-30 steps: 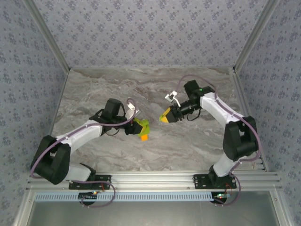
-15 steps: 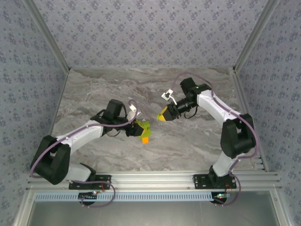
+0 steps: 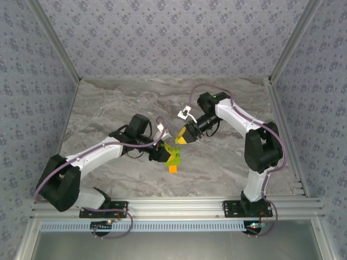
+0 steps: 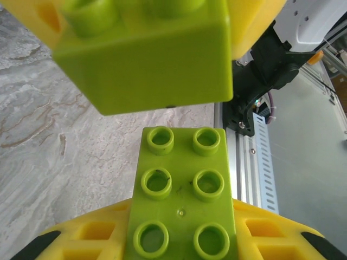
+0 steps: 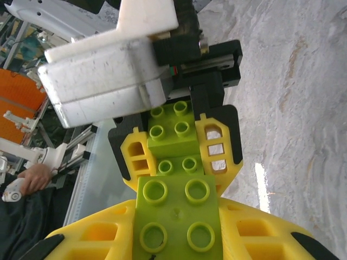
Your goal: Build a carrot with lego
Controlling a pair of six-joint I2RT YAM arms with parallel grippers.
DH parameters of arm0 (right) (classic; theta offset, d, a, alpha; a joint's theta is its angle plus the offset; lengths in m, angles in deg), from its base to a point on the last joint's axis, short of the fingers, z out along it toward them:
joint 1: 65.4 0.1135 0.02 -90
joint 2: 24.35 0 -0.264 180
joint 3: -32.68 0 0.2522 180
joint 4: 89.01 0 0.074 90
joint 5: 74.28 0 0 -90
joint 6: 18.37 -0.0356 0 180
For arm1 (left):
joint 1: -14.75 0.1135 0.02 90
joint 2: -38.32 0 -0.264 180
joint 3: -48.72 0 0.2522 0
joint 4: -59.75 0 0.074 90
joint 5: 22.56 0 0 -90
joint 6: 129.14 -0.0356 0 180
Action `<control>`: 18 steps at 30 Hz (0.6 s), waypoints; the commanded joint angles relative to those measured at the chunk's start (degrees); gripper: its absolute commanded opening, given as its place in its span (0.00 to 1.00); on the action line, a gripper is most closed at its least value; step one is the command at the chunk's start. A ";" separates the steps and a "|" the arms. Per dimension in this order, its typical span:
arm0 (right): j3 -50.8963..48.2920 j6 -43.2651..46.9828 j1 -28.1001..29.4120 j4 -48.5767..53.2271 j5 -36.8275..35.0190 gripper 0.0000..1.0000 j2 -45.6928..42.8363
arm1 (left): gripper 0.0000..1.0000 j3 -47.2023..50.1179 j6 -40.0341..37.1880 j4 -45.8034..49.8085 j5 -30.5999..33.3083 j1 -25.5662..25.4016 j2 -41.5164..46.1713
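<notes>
My left gripper (image 3: 168, 153) is shut on the partly built carrot (image 3: 173, 157): lime-green bricks with an orange brick (image 3: 172, 169) hanging at its lower end. In the left wrist view a lime-green studded brick (image 4: 181, 189) sits clamped between the yellow fingers (image 4: 87, 238). My right gripper (image 3: 182, 137) is shut on a separate lime-green brick (image 5: 176, 214), which hangs just above the carrot's studs with a narrow gap, seen as a green block (image 4: 146, 59) overhead. Past the held brick, the right wrist view looks at the carrot's green bricks (image 5: 173, 135) in the left gripper's fingers.
The two grippers meet above the middle of the marble table (image 3: 108, 108). Patterned walls close the left, back and right sides. An aluminium rail (image 3: 179, 206) with the arm bases runs along the near edge.
The right gripper has carried its green brick leftward and nearer. The left gripper has shifted right with the carrot. The gap between the two has closed to almost nothing.
</notes>
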 commanded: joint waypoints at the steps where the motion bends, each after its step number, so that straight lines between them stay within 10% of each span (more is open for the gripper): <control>1: -2.40 2.17 -0.01 2.81 1.65 0.11 -1.89 | 0.18 -1.11 -1.33 0.22 -3.52 0.42 1.11; 18: -6.13 -3.82 1.30 -3.89 -0.50 0.12 -3.15 | 0.18 -1.42 -0.44 -0.23 -2.17 0.81 0.90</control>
